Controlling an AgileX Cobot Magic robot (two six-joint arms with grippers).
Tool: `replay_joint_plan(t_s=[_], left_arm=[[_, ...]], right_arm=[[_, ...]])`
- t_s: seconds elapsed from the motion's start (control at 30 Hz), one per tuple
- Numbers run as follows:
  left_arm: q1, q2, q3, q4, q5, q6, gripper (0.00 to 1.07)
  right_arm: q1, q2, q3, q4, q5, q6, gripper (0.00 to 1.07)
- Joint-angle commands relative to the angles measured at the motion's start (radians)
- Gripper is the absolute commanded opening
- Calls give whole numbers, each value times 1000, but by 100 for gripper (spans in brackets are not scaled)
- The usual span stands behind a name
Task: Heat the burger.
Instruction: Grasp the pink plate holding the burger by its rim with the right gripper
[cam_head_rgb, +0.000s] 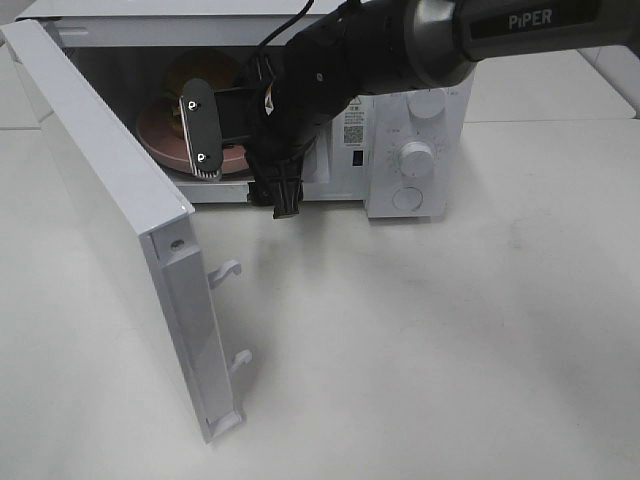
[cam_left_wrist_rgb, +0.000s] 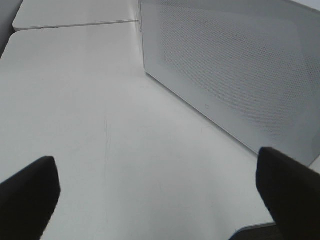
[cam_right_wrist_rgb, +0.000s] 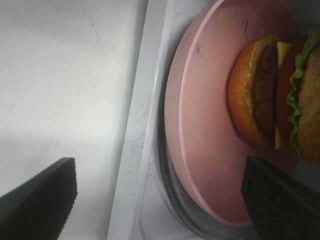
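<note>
The burger (cam_right_wrist_rgb: 270, 95) rests on a round pink plate (cam_right_wrist_rgb: 200, 125) inside the open microwave (cam_head_rgb: 410, 150). From above, the burger (cam_head_rgb: 198, 72) shows dimly in the cavity behind the plate (cam_head_rgb: 160, 135). My right gripper (cam_right_wrist_rgb: 160, 200) is turned on its side at the oven's mouth, open, with the plate's front rim between its fingers and nothing gripped. In the high view that gripper (cam_head_rgb: 198, 140) hangs just over the plate's edge. My left gripper (cam_left_wrist_rgb: 160, 200) is open over bare table, beside the outer face of the microwave door (cam_left_wrist_rgb: 240, 65).
The microwave door (cam_head_rgb: 130, 220) is swung wide toward the front left, its latch hooks (cam_head_rgb: 228, 270) pointing right. The control knobs (cam_head_rgb: 415, 155) are on the oven's right side. A glass turntable (cam_right_wrist_rgb: 172, 200) lies under the plate. White tabletop (cam_head_rgb: 430, 340) spreads in front.
</note>
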Motion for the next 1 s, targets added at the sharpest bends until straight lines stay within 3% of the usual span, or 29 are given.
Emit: replay_joint_plan(t_s=[0.03, 0.27, 1.0], left_arm=[[6, -6, 2, -5, -3, -5, 100], [6, -6, 2, -5, -3, -5, 100], [6, -6, 2, -5, -3, -5, 100]], right_arm=[[5, 16, -9, -2, 8, 13, 86], [4, 32, -11, -3, 8, 13, 85], [4, 152, -170, -2, 55, 29, 83]])
